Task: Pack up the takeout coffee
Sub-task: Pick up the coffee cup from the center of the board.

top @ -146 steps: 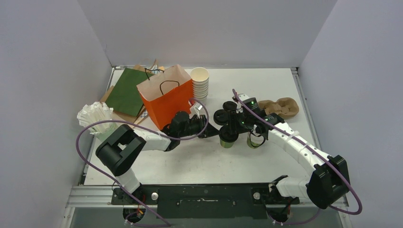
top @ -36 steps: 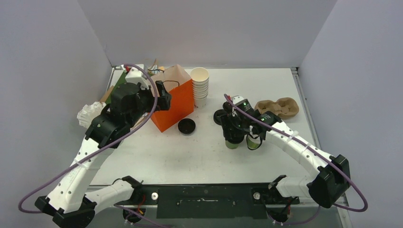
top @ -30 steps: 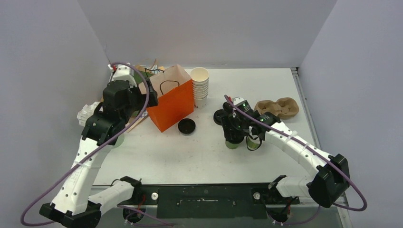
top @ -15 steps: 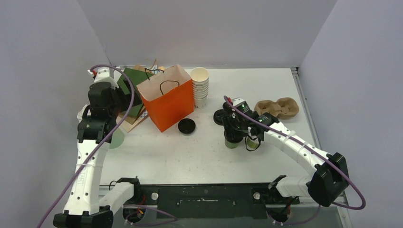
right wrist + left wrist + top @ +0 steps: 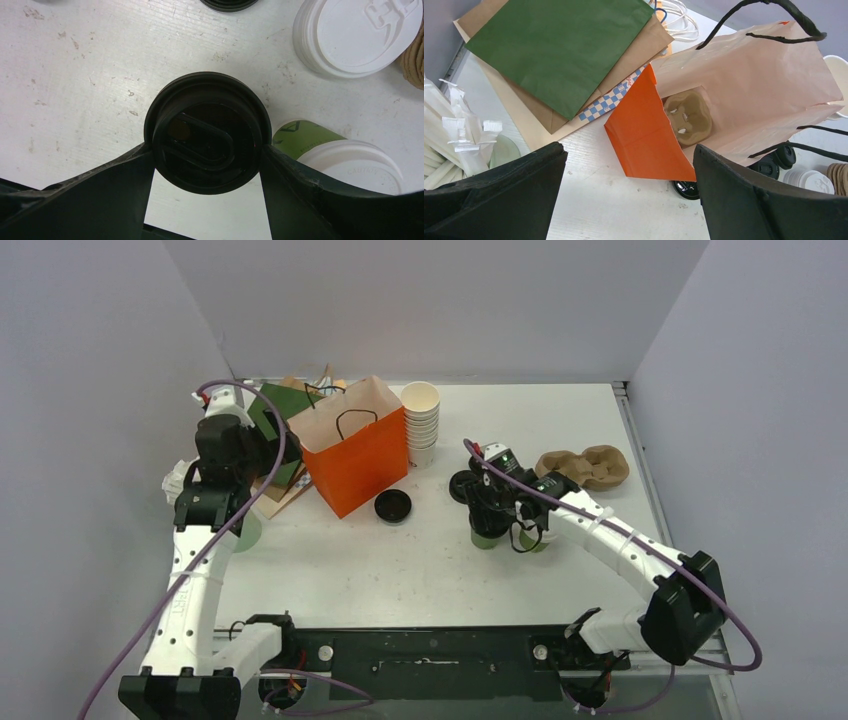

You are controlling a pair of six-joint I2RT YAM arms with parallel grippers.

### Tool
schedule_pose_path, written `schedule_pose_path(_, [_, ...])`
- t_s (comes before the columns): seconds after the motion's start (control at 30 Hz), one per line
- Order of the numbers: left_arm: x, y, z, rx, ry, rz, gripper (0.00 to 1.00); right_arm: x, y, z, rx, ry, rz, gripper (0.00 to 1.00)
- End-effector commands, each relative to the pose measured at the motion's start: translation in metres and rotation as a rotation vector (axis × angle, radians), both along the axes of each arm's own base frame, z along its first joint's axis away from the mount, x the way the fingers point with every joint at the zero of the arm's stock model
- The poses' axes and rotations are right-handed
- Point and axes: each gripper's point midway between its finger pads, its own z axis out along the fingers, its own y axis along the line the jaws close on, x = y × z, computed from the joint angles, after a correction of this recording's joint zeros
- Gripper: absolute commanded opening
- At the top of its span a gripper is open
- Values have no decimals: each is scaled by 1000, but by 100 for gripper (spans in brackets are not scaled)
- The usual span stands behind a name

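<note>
Takeout coffee with a black lid [image 5: 200, 125] is standing on the worktop [image 5: 75, 65], right hand [image 5: 206, 150] gripping it. Left hand [image 5: 627, 149] is hovering open above the orange bag [image 5: 639, 135].

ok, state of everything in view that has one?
Bag: upright, mouth open, pulp carrier inside.
Black-lid cup: upright, lidded, gripped.
White-lid cup: upright, lidded, free on the table.
Loose lid: flat on the table by the bag.
Cup stack: upright, lidless.
Table carrier: empty.
Left gripper: open, holding nothing.
Right gripper: shut on the black-lid cup.
</note>
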Motion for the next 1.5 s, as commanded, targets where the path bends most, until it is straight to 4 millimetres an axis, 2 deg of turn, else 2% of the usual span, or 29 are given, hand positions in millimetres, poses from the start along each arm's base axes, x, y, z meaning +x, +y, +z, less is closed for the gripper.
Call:
schedule_pose_path(0.0, [10, 1, 14, -14, -70, 7, 97, -18, -7, -31, -93, 121, 36, 71])
schedule_pose_path(0.2, [10, 4, 8, -17, -64, 14, 97, -32, -2, -51, -128, 209, 67, 71])
schedule_pose_path(0.37, [12, 0, 1, -30, -55, -3, 97, -27, 0, -44, -122, 187, 60, 70])
schedule_pose_path(0.43, [13, 0, 2, -30, -57, -2, 97, -20, 2, -33, -111, 150, 53, 70])
schedule_pose_path(0.6, [18, -1, 13, -33, -73, -17, 96, 8, 10, 17, -67, -1, 20, 70])
schedule_pose_path(0.67, [20, -3, 19, -34, -83, -33, 93, 17, 14, 39, -33, -61, 10, 71])
schedule_pose_path(0.77, [23, -7, 29, -33, -104, -60, 86, 22, 16, 61, 7, -125, 9, 71])
schedule_pose_path(0.9, [29, -8, 34, -35, -101, -67, 82, 25, 18, 78, 45, -185, 15, 70])
schedule_pose_path(1.07, [44, -15, 29, -61, -71, -97, 79, 26, 17, 91, 65, -230, 32, 68])
schedule_pose_path(1.27, [61, -11, 16, -58, -22, -69, 74, 27, 20, 111, 104, -290, 58, 66])
schedule_pose_path(1.47, [67, -16, 2, -61, 52, -88, 63, 32, 21, 148, 155, -396, 75, 63])
